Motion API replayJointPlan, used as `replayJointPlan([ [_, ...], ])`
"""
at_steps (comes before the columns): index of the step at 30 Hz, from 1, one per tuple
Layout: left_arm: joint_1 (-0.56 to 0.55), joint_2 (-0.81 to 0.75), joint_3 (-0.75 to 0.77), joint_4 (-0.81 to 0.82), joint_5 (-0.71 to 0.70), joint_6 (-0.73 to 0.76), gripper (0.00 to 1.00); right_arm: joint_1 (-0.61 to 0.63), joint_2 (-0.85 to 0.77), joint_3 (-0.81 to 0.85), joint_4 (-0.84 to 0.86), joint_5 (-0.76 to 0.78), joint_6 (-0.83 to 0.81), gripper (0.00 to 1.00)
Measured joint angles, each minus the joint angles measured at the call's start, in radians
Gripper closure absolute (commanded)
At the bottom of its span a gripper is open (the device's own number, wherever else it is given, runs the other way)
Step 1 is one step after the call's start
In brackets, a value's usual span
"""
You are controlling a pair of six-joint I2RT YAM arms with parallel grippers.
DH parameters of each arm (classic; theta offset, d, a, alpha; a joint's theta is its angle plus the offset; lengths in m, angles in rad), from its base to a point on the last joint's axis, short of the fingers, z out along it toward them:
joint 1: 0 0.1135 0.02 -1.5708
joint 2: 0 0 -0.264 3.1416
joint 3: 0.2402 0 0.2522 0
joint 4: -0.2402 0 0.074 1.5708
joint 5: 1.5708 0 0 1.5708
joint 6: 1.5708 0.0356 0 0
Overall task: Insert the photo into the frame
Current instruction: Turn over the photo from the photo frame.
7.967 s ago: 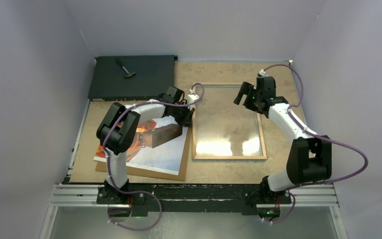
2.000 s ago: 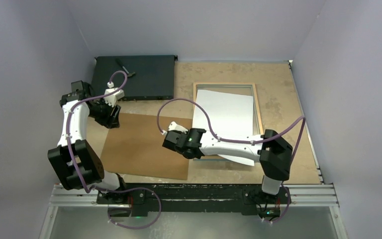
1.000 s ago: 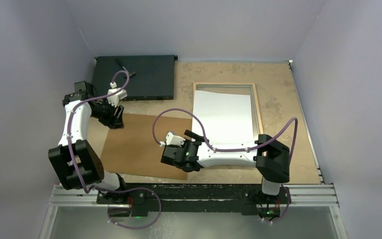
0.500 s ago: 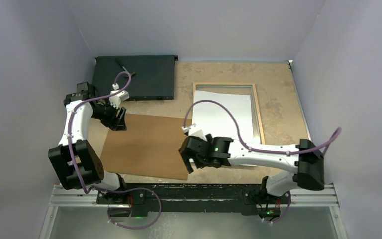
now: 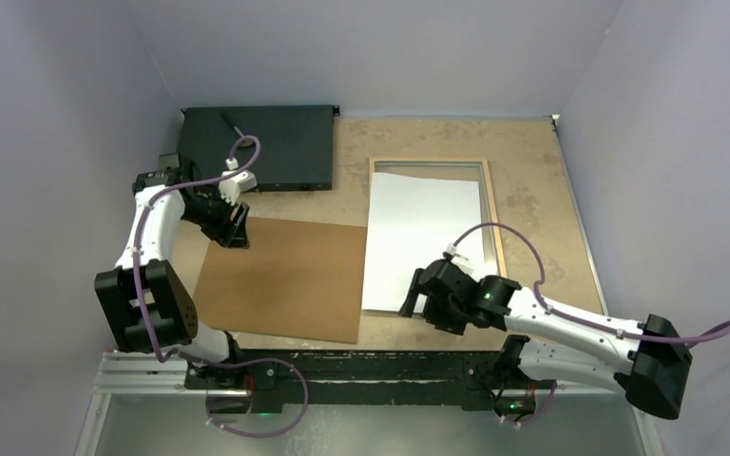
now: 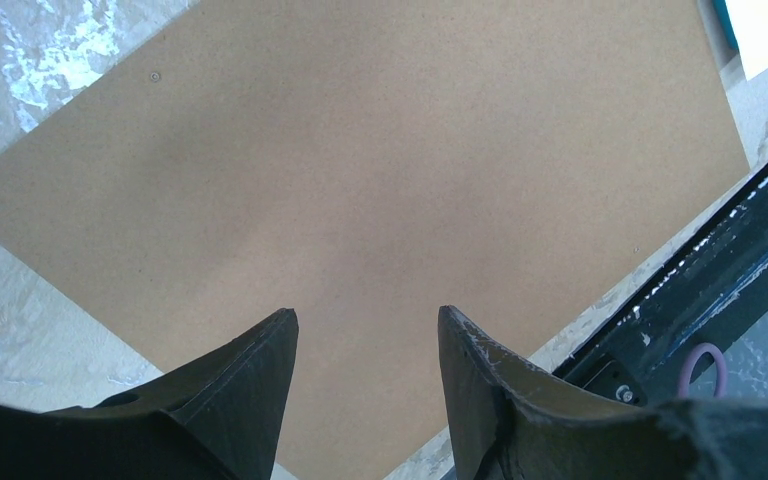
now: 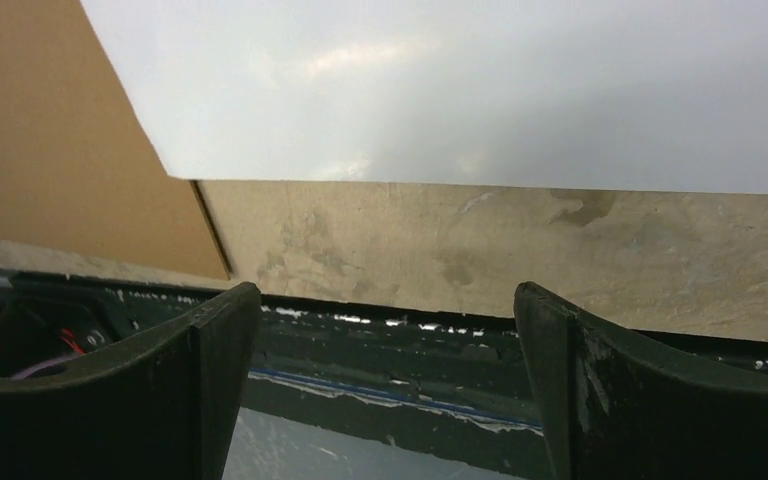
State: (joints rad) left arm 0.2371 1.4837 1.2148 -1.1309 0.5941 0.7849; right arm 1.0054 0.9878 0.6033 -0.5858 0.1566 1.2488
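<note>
- Our right gripper hovers low over the table with its fingers spread and nothing between them. The forearm reaches out nearly flat from its base.
- Just ahead of its fingertips lies the photo, white back up. We judge that this puts the near edge within reach for a nudge.
- Beyond, the photo lies skewed across the frame, its near-left corner overhanging the rails, so it is not seated.
- To this gripper's left lies the backing panel, apparently set aside for fitting last.
- Our left gripper is poised over the panel's far corner, fingers apart and empty, elbow raised.
</note>
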Motion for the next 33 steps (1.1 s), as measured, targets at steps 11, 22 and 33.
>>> replayJointPlan([
  [11, -0.003, 0.012, 0.011, 0.003, 0.0, -0.009, 0.48, -0.051, -0.15, -0.16, 0.016, 0.087, 0.235, 0.02],
  [22, -0.003, 0.025, 0.012, 0.016, -0.002, -0.017, 0.5, -0.053, -0.276, -0.22, -0.001, 0.221, 0.387, 0.13],
  [33, -0.003, 0.039, 0.012, 0.016, -0.003, -0.019, 0.51, -0.053, -0.275, -0.22, -0.012, 0.28, 0.432, 0.28],
])
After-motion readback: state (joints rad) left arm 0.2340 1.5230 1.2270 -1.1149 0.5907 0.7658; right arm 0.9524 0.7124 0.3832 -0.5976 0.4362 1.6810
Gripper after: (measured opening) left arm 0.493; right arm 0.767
